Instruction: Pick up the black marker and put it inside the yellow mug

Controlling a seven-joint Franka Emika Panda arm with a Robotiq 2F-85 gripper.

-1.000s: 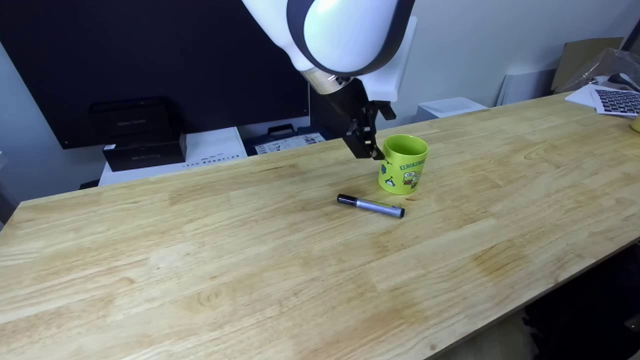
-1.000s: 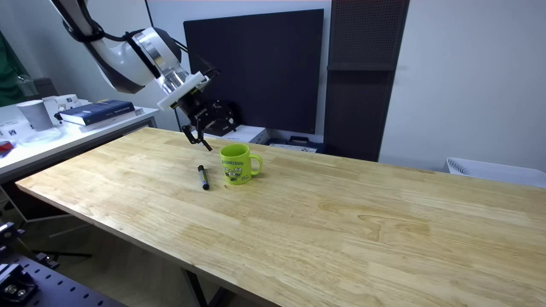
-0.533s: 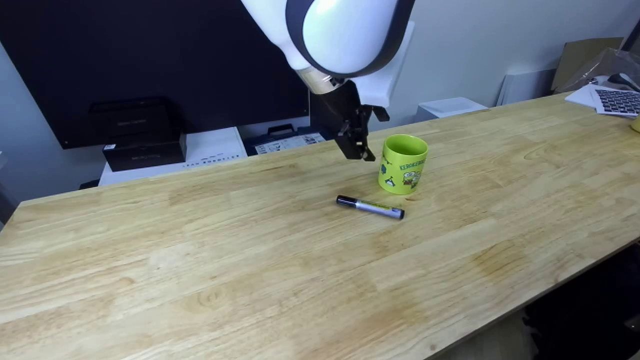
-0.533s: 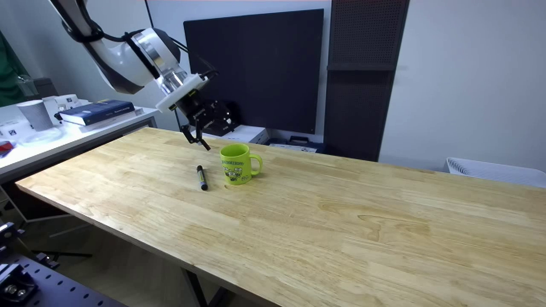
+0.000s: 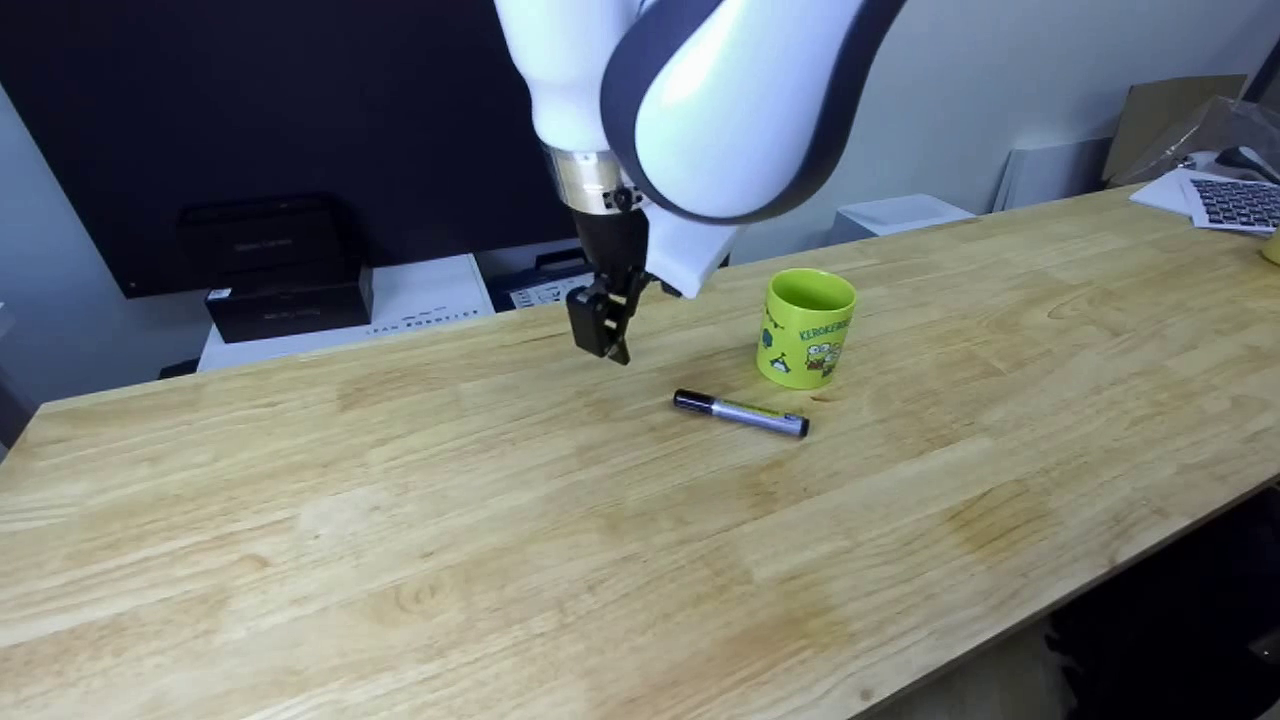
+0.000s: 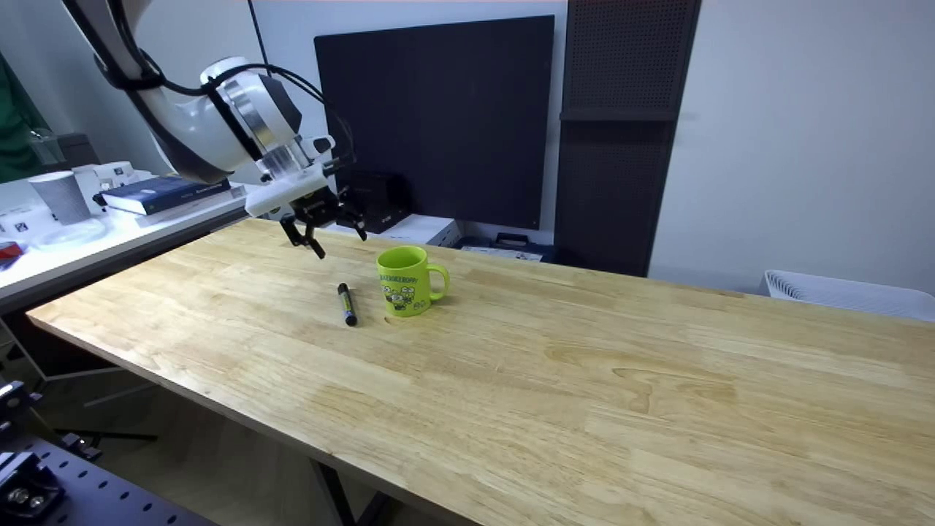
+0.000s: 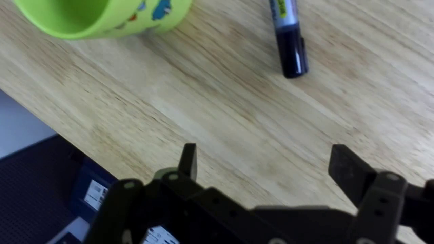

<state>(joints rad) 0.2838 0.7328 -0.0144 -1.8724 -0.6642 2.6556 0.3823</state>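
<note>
Yellow mug [image 7: 113,17] partly outside wrist view

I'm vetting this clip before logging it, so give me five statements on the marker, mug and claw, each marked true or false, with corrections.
1. The black marker lies on the table, beside the yellow mug. True.
2. The mug lies on its side. False: it stands upright.
3. The claw is open and holds nothing. True.
4. The claw touches the mug. False: they are apart in both exterior views.
5. In the wrist view, the marker's black cap is its end nearer the claw. True.
</note>
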